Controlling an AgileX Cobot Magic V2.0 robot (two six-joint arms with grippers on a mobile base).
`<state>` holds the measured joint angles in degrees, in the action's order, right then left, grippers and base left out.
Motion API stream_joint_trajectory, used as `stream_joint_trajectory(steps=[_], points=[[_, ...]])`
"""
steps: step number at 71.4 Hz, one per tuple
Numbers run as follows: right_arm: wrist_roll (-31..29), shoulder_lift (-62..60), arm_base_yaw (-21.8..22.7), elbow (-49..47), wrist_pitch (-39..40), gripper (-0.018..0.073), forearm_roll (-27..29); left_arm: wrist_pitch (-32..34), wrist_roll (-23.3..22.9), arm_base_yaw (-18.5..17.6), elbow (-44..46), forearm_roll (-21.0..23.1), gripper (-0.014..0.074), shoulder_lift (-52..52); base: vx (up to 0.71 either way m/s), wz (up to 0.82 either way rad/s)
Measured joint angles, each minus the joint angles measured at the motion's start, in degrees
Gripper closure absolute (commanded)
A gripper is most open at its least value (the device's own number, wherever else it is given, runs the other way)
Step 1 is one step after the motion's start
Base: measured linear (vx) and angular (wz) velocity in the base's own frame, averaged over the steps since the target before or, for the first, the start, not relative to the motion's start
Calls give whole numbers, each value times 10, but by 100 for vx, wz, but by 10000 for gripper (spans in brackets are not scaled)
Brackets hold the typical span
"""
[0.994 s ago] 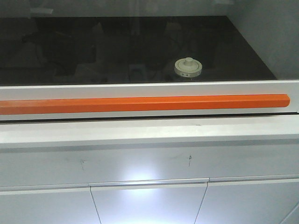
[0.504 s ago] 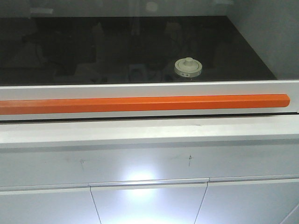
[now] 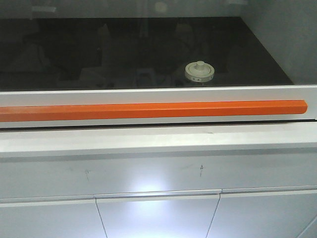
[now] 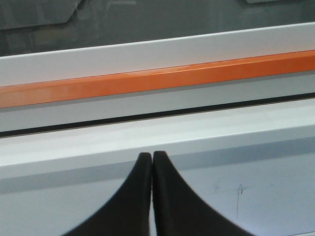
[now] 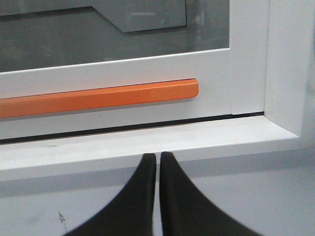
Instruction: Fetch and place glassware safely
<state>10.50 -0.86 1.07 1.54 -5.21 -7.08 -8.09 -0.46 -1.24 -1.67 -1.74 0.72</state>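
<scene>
Glass fills the upper half of the front view: a sash stands lowered, with only a thin dark seam between its white bottom rail and the ledge below. Behind the glass lies a dark bench. A long orange handle runs across the rail from the left edge almost to the right.

The jar stands upright on the bench, right of centre and just above the rail in the frame. Its cream lid is on, knob up. No glass body shows beneath the lid, and any contents cannot be made out.

Judging by this, the fetch has not begun, since the closed sash bars the way. The next move seems to be getting a hold at the handle and raising the sash evenly, high enough for an arm to pass.

Both wrist views look at the handle from slightly above ledge height. At bottom centre of its view, the left gripper has its fingers pressed together on nothing. The right gripper is likewise closed but for a hairline gap and is empty, with the handle's right end above it. Neither touches the handle.
</scene>
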Motion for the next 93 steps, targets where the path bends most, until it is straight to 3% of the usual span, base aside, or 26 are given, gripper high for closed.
stream_joint_trajectory(steps=[24,44,58,75,93], points=[[0,0,0,0,19,563,0,39,-1,0,0,0,603,0,0,0],[0,0,0,-13,123,563,0,183,-16,0,9,14,603,0,0,0],[0,28,0,-155,94,563,-3,164,-21,0,159,27,603,-33,0,0],[0,183,0,-360,65,563,-3,126,0,0,373,13,603,-207,0,0],[0,349,0,-444,46,563,-3,118,11,0,416,2,603,-369,0,0]])
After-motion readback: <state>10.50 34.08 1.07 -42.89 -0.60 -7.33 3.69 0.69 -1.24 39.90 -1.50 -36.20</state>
